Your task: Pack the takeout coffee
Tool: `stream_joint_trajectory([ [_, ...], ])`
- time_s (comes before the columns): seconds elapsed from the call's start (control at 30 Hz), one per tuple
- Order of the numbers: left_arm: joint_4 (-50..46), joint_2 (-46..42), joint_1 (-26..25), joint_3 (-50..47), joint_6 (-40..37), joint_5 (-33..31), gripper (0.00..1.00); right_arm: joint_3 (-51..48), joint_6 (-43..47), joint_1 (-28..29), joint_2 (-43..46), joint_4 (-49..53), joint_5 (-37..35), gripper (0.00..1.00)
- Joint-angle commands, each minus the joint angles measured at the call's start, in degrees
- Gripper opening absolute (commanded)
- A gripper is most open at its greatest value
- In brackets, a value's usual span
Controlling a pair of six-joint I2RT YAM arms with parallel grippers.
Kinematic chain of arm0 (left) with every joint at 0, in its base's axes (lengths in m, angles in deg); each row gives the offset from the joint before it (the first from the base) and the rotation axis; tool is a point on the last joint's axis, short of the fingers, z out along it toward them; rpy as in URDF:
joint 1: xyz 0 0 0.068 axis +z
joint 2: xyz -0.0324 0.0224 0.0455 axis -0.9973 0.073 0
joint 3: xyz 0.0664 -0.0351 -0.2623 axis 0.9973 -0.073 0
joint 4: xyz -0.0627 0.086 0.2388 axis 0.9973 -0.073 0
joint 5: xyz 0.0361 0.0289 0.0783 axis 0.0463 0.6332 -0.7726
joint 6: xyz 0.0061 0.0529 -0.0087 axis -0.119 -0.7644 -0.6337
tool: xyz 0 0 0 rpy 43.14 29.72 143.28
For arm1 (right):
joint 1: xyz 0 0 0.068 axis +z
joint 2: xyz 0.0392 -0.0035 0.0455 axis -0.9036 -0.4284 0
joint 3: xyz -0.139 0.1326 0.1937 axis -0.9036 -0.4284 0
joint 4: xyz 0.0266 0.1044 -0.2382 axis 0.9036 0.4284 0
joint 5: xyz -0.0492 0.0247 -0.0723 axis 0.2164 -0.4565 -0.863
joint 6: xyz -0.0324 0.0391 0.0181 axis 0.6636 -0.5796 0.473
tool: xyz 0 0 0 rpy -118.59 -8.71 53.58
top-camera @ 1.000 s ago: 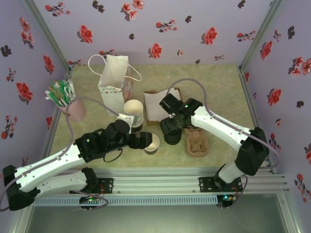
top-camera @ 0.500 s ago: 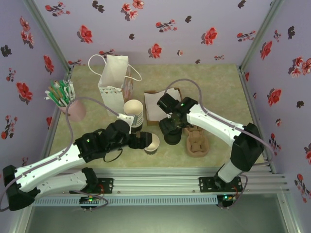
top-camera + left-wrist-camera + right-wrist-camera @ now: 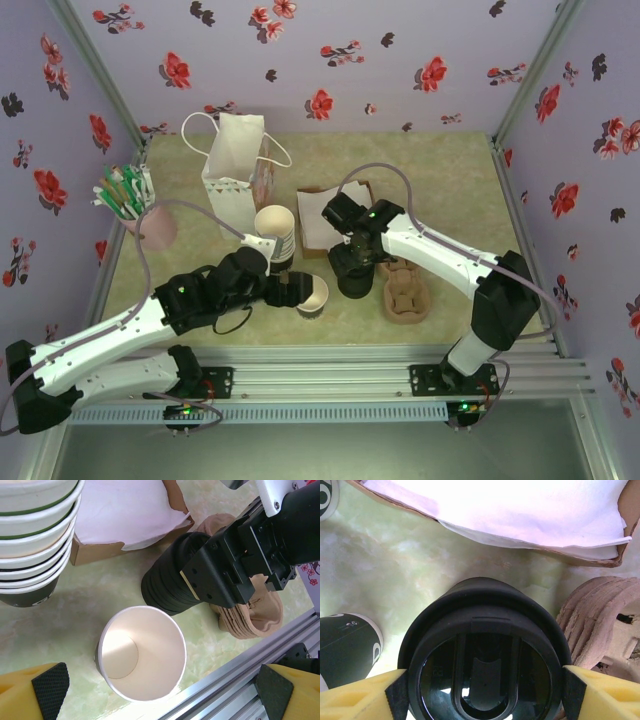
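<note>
My right claw (image 3: 482, 690) straddled the lid stack (image 3: 167, 587) just right of the lidless cup (image 3: 142, 652), near-centre between my left claw's (image 3: 162, 687) wide-apart fingers (image 3: 50, 685); I couldn't tell if my pads (image 3: 396, 692) gripped the top lid (image 3: 485, 625), so I judged it best to pinch only its rim, level.

The left arm (image 3: 110, 335) and right arm (image 3: 440, 255) are white with black joints — each has a thin grey cable (image 3: 380, 168). Black bases (image 3: 195, 382) sit on the silver rail (image 3: 330, 375). The gripper fingers (image 3: 20, 697) are yellow.

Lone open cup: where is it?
In the top view the open cup stands just left of the black lid stack, on the near side of the tall cup stack.
</note>
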Motion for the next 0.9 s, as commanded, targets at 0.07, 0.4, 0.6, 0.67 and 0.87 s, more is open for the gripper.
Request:
stream_joint_trajectory([
  [0.07, -0.7, -0.8, -0.2, -0.4, -1.1, -1.5, 0.99, 1.8, 0.8, -0.4, 0.3, 1.2, 0.4, 0.76],
  [0.4, -0.9, -1.0, -0.2, -0.4, -1.0, -1.5, 0.99, 1.7, 0.6, -0.4, 1.3, 1.3, 0.5, 0.70],
  [0.6, -0.8, -1.0, -0.2, -0.3, -1.0, -1.5, 0.99, 1.6, 0.5, -0.4, 1.7, 1.4, 0.5, 0.69],
  [0.67, -1.0, -1.0, -0.2, -0.4, -1.0, -1.5, 0.99, 1.7, 0.5, -0.4, 1.9, 1.5, 0.5, 0.68],
  [0.87, -0.8, -1.0, -0.2, -0.4, -1.0, -1.6, 0.99, 2.0, 0.2, -0.4, 2.9, 1.8, 0.5, 0.68],
])
